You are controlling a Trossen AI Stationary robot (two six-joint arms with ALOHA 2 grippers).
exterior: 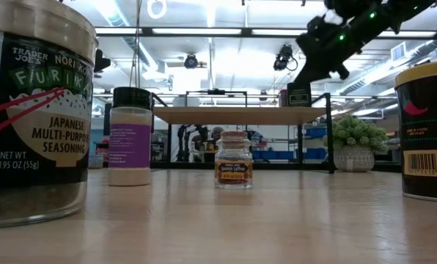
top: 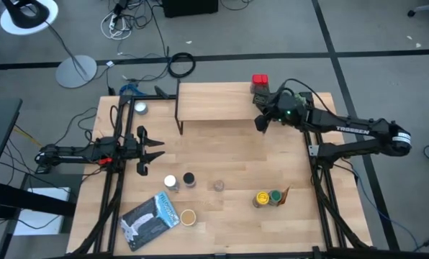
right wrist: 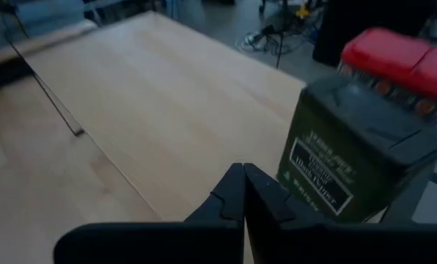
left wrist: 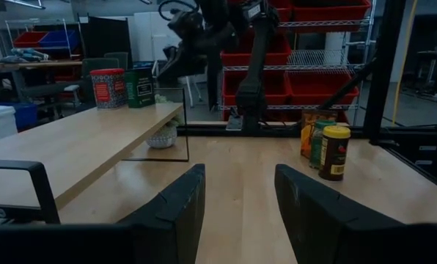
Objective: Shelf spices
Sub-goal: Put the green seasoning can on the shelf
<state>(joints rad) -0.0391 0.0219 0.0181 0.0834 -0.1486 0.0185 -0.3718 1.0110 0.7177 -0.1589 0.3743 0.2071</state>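
The low light-wood shelf on thin black legs stands at the twelve o'clock side of the pale wooden worktop in the high view; at the shelf's two o'clock corner sit a red-lidded squarish tin and, touching it, a dark green square tin; the right pincer hangs just beside them over the shelf's three o'clock end, its fingers clenched on nothing. A white-lidded jar stands off the shelf's nine o'clock end; the fuzzy green plant in a pale pot shows beside the shelf in the low view. Toward six o'clock, out on the worktop, stand a white-capped jar and a black-capped jar near each other, a small clear glass jar alone, and a yellow-lidded jar touching a green-lidded jar; a tan-lidded jar sits just beside the flat silver-blue pouch at seven o'clock. The left pincer hangs well up at nine o'clock, well apart from every jar, its dark fingers released, parted and holding nothing.
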